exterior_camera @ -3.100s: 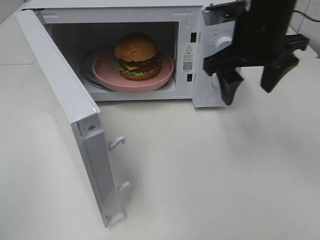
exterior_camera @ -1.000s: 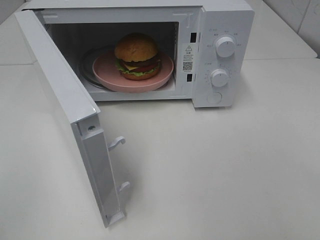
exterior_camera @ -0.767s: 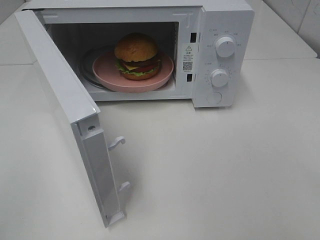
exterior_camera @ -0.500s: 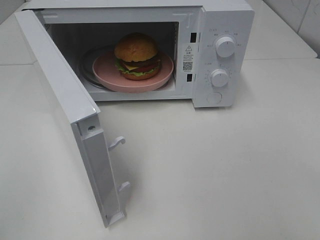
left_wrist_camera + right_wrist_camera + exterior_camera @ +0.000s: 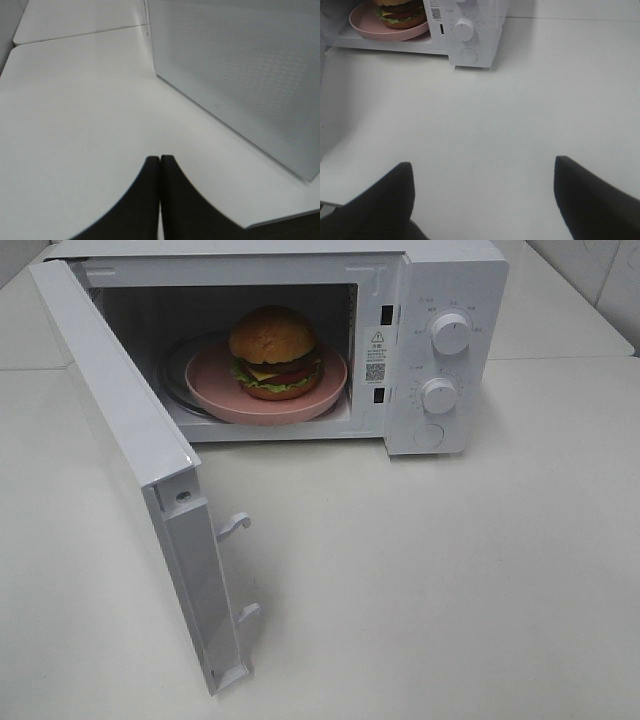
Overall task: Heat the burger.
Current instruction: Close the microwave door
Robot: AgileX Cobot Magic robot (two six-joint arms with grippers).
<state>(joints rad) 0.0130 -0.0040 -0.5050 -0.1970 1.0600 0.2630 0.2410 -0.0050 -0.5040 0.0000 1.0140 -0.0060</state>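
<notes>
L end effector: clenched, fingers pressed flat together, nothing gripped; held low over table.
R end effector: released, fingers spread wide, nothing btwn them; bare table surface seen below it.
burger: set on pink plate inside microwave cavity; seen ahead of R end effector, well apart, untouched.
burger layers: brown bun on top, lettuce, cheese, tomato seen at edge.
door: swung wide open; mesh panel seen near L end effector, ahead and to one side, not touched.
knobs: upper knob and lower knob on ctrl panel, round button under them; located ahead of R end effector, well apart.
microwave: stood on table, cavity faced toward R end effector.
</notes>
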